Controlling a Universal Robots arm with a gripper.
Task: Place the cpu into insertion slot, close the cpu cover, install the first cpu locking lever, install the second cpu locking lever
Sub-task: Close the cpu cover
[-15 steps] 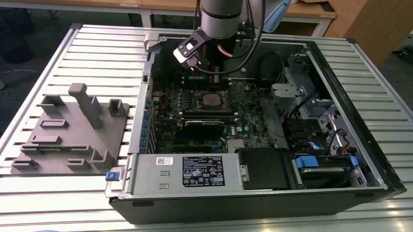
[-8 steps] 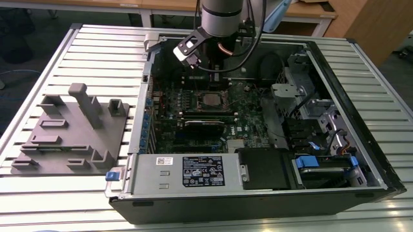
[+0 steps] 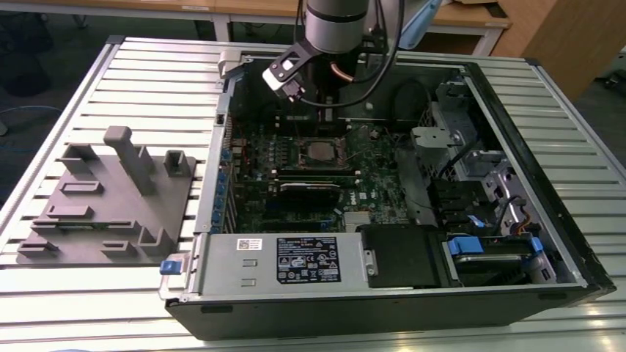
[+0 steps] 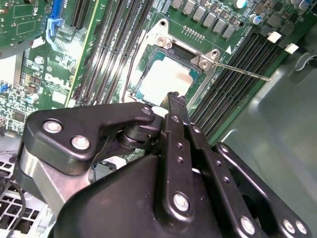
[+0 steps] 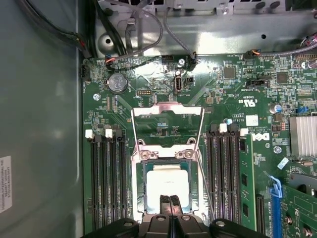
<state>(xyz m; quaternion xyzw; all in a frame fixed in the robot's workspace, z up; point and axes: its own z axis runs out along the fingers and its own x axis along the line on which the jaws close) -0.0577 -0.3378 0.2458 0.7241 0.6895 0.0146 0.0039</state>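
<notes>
We see the cpu lying flat in the insertion slot, its pale metal top facing up and a strip of its teal edge showing around it. In the exterior view it sits near the middle of the green motherboard, inside the open computer case.

The gripper hangs just above the chip's edge with its two fingers pressed together and nothing between them. The second wrist view shows the same, the clenched tips over the pale top.

The cpu cover appears to stand raised at one end of the slot, a thin frame with the board showing through its middle. We cannot be sure of its angle. A thin wire lever juts out from a corner of the socket across the memory slots.

The case rests on a slatted table. A grey fixture lies on the exterior view's left, well apart from the arm.
</notes>
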